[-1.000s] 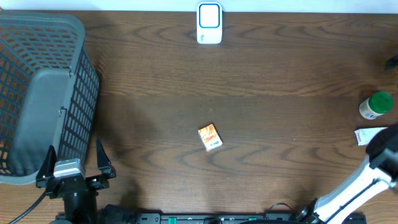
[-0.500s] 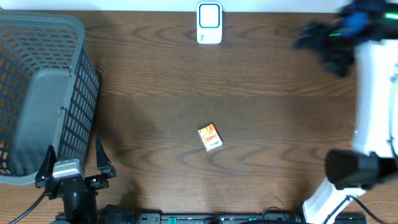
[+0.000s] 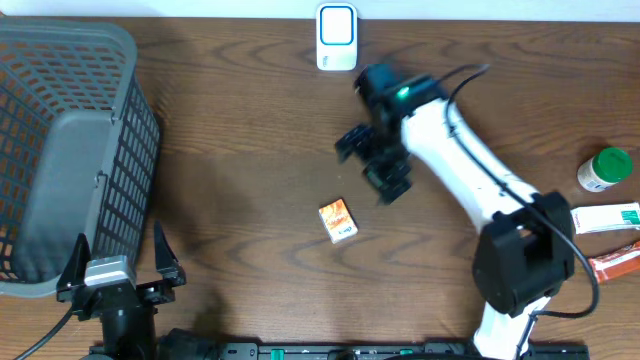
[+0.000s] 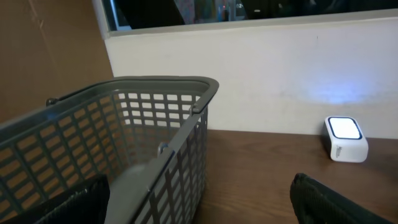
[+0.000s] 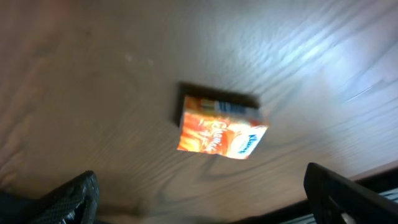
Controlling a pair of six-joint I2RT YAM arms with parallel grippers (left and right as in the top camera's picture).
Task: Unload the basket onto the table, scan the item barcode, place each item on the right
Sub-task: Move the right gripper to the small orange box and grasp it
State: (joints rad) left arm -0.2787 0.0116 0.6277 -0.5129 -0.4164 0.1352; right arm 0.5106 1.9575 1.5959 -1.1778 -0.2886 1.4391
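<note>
Swung in from the right edge, my right gripper point(image 3: 372, 165) hovers, jaws wide, just beyond the box point(image 3: 338, 220) lying mid-way across the table point(image 3: 230, 120). Left gripper point(image 3: 120, 250) sits open at the front-left corner. Nothing grasped or scanned yet; the scanner point(image 3: 337, 38) waits at the far edge. Barcode possibly face-down; the wrist view is blurred.

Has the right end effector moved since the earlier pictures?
Yes. The right end effector swung left from the far right, and is now near the orange box, below the scanner.
</note>
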